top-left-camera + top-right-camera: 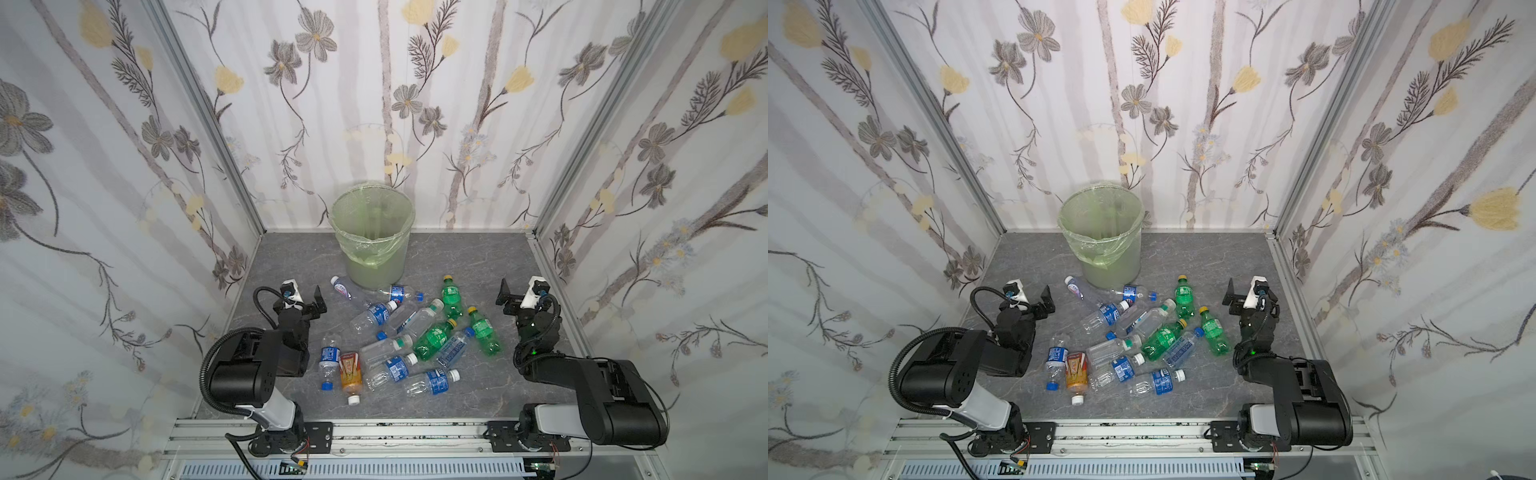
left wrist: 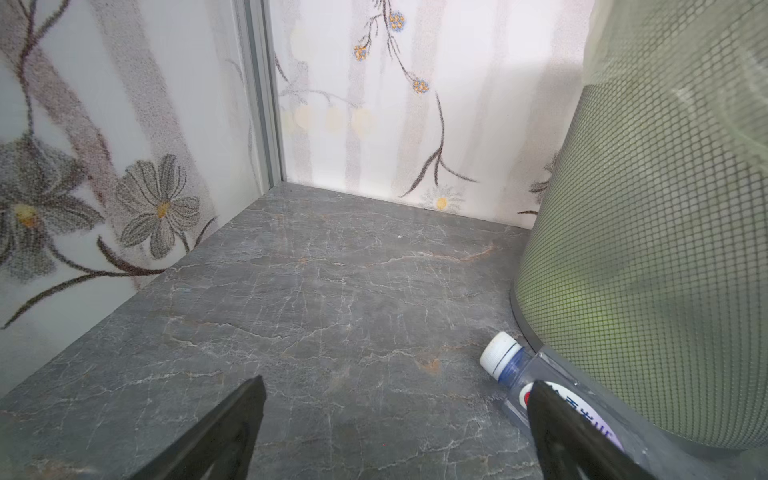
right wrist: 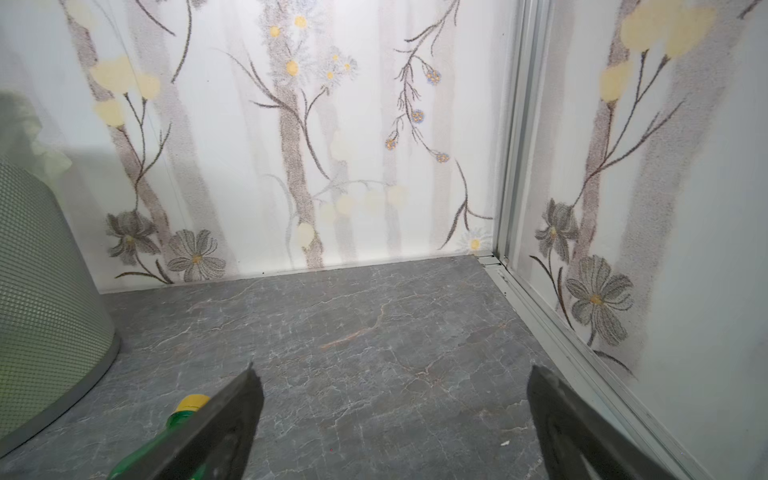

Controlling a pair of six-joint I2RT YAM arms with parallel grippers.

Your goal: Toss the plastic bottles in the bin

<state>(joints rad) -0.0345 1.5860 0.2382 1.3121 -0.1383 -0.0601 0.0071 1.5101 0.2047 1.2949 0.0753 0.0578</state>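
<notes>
Several plastic bottles (image 1: 407,336) (image 1: 1133,340) lie in a loose pile on the grey marble floor: clear with blue labels, green with yellow caps, and an amber one (image 1: 350,372). Behind them stands the pale-green bin (image 1: 374,266) (image 1: 1108,257), lined with a bag. My left gripper (image 1: 307,305) (image 2: 398,384) is open and empty left of the pile. A clear white-capped bottle (image 2: 505,357) lies against the bin (image 2: 648,249) beside one finger. My right gripper (image 1: 515,301) (image 3: 394,372) is open and empty right of the pile. A green bottle (image 3: 183,415) lies past its finger.
Floral-papered walls (image 1: 124,208) close in the left, back and right sides, with aluminium posts (image 2: 262,95) (image 3: 515,124) in the corners. A metal rail (image 1: 395,432) carrying both arm bases runs along the front edge. Bare floor (image 1: 478,257) lies either side of the bin.
</notes>
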